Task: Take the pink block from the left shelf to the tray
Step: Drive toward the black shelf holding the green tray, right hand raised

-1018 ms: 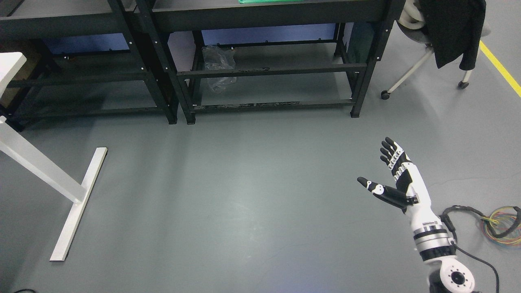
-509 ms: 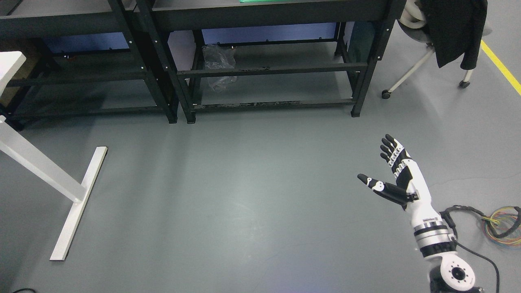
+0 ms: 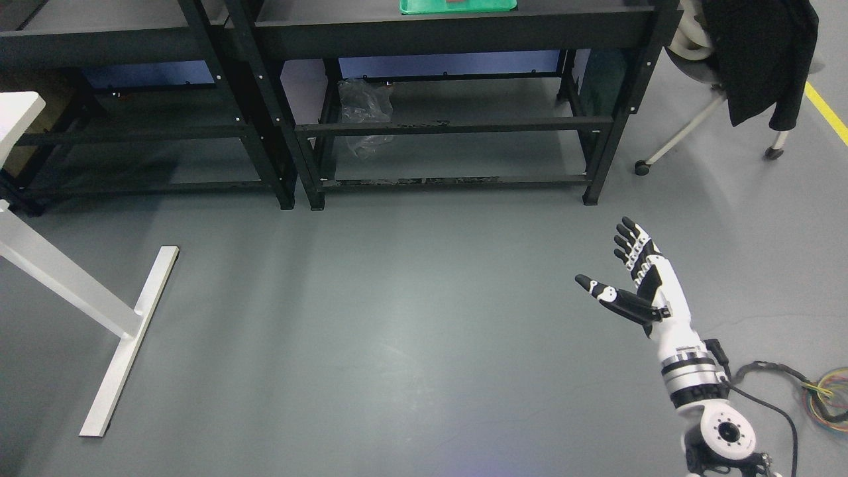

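My right hand [image 3: 613, 265] is raised over the grey floor at the lower right, fingers spread and thumb out, holding nothing. A green tray [image 3: 457, 6] lies on top of the right black shelf [image 3: 457, 30] at the top edge, with a small dark red thing on it, cut off by the frame. The left black shelf [image 3: 126, 46] stands at the upper left. No pink block shows. My left hand is out of view.
A white table leg and foot [image 3: 122, 331] stand at the left. A crumpled plastic bag [image 3: 363, 109] lies on the right shelf's lower level. A chair with a black jacket [image 3: 762, 53] is at the upper right. Coiled cables [image 3: 825, 401] lie at the right edge.
The whole picture has shifted down, so the camera has tilted up; more of the green tray shows. My right hand stays open, in nearly the same pose.
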Controlling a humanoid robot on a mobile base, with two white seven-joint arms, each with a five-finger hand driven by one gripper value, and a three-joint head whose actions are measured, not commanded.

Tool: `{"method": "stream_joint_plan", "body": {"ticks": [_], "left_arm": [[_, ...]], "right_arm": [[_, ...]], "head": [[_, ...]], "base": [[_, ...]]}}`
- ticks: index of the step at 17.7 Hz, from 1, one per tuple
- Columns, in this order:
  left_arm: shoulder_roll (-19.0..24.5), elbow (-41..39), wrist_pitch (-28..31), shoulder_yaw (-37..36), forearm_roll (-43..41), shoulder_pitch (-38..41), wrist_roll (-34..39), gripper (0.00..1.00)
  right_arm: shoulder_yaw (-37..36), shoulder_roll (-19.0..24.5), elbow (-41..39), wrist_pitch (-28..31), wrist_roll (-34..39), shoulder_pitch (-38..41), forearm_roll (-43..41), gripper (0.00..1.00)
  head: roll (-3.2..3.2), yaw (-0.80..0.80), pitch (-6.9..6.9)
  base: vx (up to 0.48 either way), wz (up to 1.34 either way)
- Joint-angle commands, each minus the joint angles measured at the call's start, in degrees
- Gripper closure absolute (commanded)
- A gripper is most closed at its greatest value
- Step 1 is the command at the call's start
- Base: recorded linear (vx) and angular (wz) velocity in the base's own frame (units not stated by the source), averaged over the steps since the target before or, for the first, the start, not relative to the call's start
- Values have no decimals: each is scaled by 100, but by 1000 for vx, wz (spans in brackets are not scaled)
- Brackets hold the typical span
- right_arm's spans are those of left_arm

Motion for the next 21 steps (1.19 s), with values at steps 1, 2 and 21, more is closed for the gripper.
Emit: {"method": "stream_joint_plan", "body": {"ticks": [1, 2, 21], "left_arm": [[100, -100, 3, 0, 0, 114, 1, 0], [100, -100, 3, 0, 0, 114, 1, 0], [100, -100, 3, 0, 0, 114, 1, 0]], "right_arm": [[526, -100, 0, 174, -333, -113, 115, 0], [517, -100, 0, 236, -342, -183, 115, 0], [385, -100, 9, 553, -1546, -544, 106, 0]], "head": [[0, 0, 0], [0, 0, 0], [0, 0, 0]], "base": [[190, 93], [206, 132], [207, -21]]}}
